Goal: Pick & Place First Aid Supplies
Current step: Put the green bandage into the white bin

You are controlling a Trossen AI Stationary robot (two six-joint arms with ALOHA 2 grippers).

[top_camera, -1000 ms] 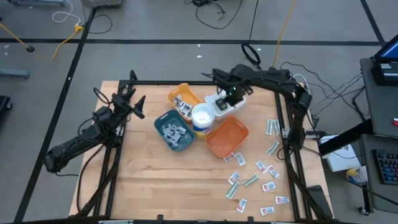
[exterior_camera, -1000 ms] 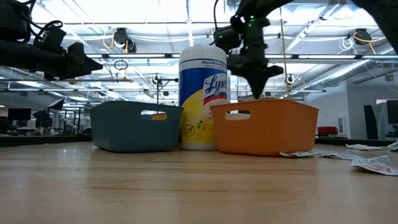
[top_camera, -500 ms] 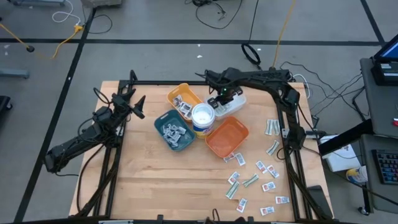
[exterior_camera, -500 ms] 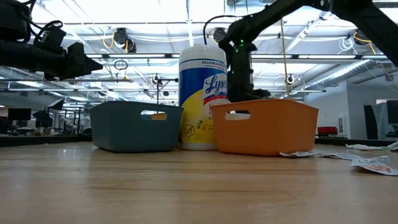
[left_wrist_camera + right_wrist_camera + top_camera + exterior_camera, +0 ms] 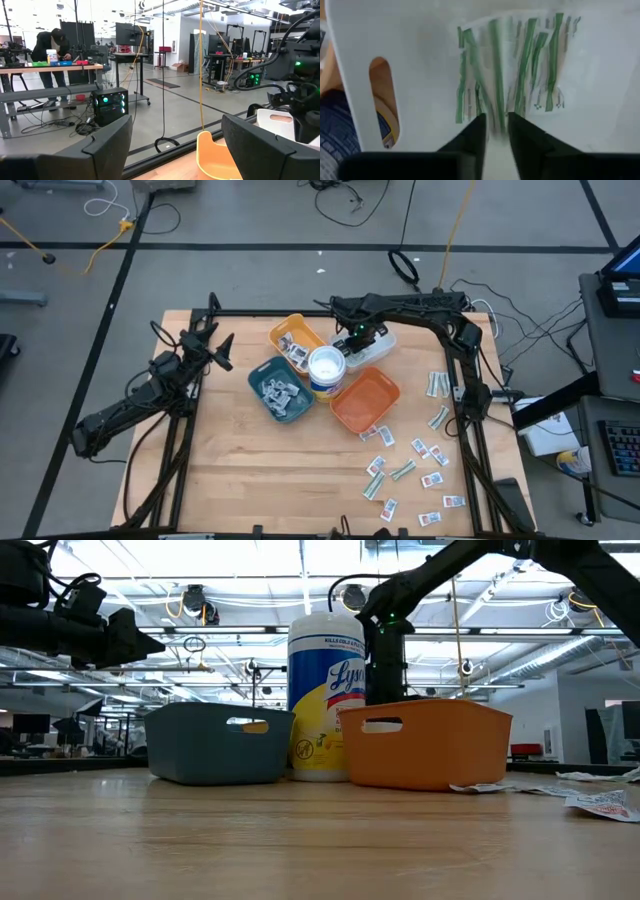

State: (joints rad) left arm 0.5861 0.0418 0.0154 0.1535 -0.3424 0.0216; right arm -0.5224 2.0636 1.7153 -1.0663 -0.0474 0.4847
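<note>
The right gripper (image 5: 495, 131) is set low inside the white tray (image 5: 378, 343), just behind the Lysol tub (image 5: 326, 370); its fingers are parted only slightly, with a green-white strip (image 5: 496, 87) seen between the tips, blurred, so grip or release cannot be told. The strip's long axis runs straight ahead of the fingers, alongside the other strips piled there. The left gripper (image 5: 222, 350) is parked well left of the tub, jaws wide apart, holding nothing

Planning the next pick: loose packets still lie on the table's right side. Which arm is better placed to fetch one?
Right. The right gripper hangs over the white tray, on the same side as the loose packets; the left gripper waits across the table.
</note>
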